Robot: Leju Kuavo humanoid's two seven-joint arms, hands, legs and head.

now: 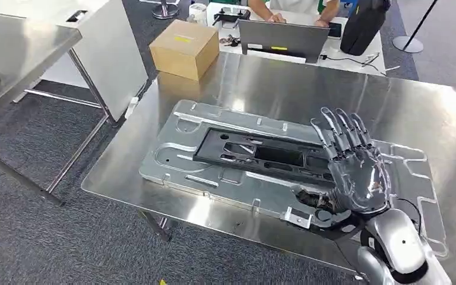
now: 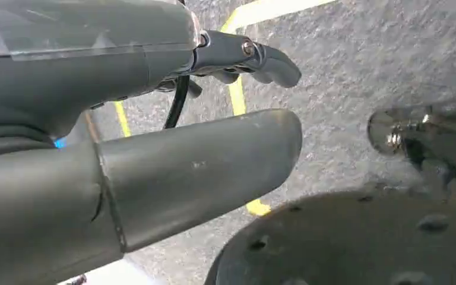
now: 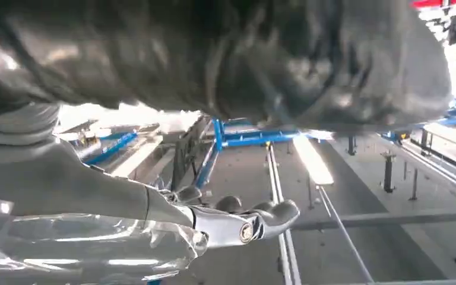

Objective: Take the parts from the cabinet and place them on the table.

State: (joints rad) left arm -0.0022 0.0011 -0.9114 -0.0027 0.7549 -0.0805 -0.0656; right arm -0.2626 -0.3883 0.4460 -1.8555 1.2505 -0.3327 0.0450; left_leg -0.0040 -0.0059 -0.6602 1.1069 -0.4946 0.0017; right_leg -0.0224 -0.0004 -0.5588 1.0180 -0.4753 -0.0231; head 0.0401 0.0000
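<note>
Right robot hand (image 1: pixel 356 172): fingers spread, holding nothing, over the plate's right half.
Left robot hand (image 2: pixel 154 119): hangs over floor; grip unclear.
Silver plate (image 1: pixel 214 148): mid-surface, black frame (image 1: pixel 261 155) on it.
Risk: brushing fingers could shift the frame or slide the plate toward the near edge.

a shiny silver steel table (image 1: pixel 356 95) carries a pale silver-grey panel (image 1: pixel 178 127) with a flat black frame (image 1: pixel 261 155) on top. the right hand (image 1: pixel 356 172) is glossy dark grey, its forearm silver. far left sits a tan cardboard box (image 1: pixel 185 48) with a yellow label. the carpet (image 1: pixel 47 237) is speckled dark grey, with yellow floor marks (image 2: pixel 237 101). the left hand (image 2: pixel 154 148) is matte grey.
</note>
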